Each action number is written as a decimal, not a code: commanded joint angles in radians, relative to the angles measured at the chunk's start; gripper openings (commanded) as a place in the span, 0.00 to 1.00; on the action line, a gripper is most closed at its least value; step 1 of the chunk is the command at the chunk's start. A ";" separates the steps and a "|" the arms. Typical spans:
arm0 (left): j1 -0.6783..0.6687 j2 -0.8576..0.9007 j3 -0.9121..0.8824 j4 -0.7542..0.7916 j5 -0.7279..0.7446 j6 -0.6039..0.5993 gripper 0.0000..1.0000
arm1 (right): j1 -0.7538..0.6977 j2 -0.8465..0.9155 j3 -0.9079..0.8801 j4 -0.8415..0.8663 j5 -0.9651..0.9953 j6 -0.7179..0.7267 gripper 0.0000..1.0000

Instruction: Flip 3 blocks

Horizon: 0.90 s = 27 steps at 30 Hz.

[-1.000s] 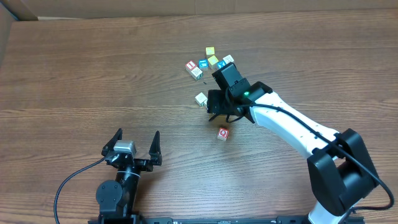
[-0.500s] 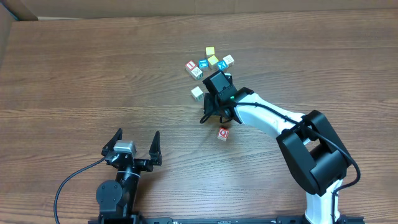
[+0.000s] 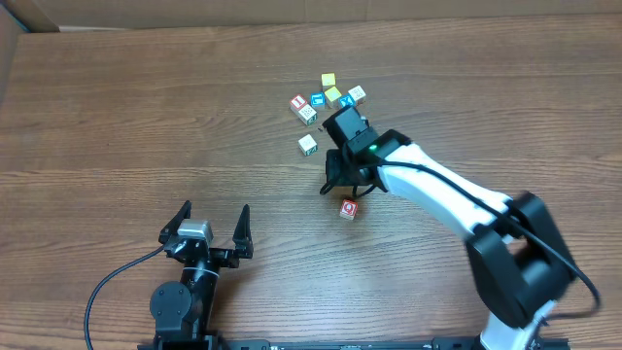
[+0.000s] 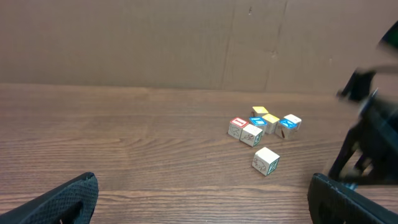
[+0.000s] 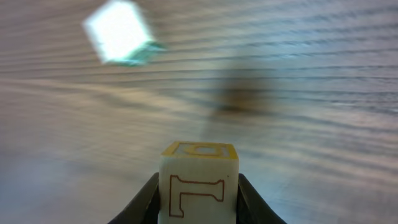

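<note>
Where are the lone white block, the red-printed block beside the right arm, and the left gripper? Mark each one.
lone white block point(image 3: 308, 144), overhead view, its top face.
red-printed block point(image 3: 349, 207), overhead view, its top face.
left gripper point(image 3: 216, 206), overhead view, midway between its fingertips.

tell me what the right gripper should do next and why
Probably roll the wrist so the block turns over, then lower it onto the bare table. The right gripper is shut on the block, which looks sharp against a blurred tabletop, so it seems lifted. There is open wood below, between the white block and the red block.
</note>
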 commanded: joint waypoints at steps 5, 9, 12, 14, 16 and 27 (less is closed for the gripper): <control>-0.008 -0.007 -0.003 -0.002 0.001 0.022 1.00 | 0.075 -0.122 0.048 -0.100 -0.182 0.050 0.13; -0.008 -0.007 -0.003 -0.002 0.001 0.022 1.00 | 0.138 -0.087 0.043 -0.181 -0.181 0.077 0.17; -0.008 -0.007 -0.003 -0.002 0.001 0.023 1.00 | 0.179 -0.061 0.041 -0.196 -0.177 0.096 0.20; -0.008 -0.007 -0.003 -0.002 0.001 0.023 1.00 | 0.203 -0.046 0.041 -0.196 -0.149 0.099 0.58; -0.008 -0.007 -0.003 -0.002 0.001 0.022 1.00 | 0.217 -0.039 0.041 -0.197 -0.109 0.099 0.86; -0.008 -0.007 -0.003 -0.002 0.001 0.022 1.00 | 0.218 -0.037 0.041 -0.220 -0.106 0.098 0.86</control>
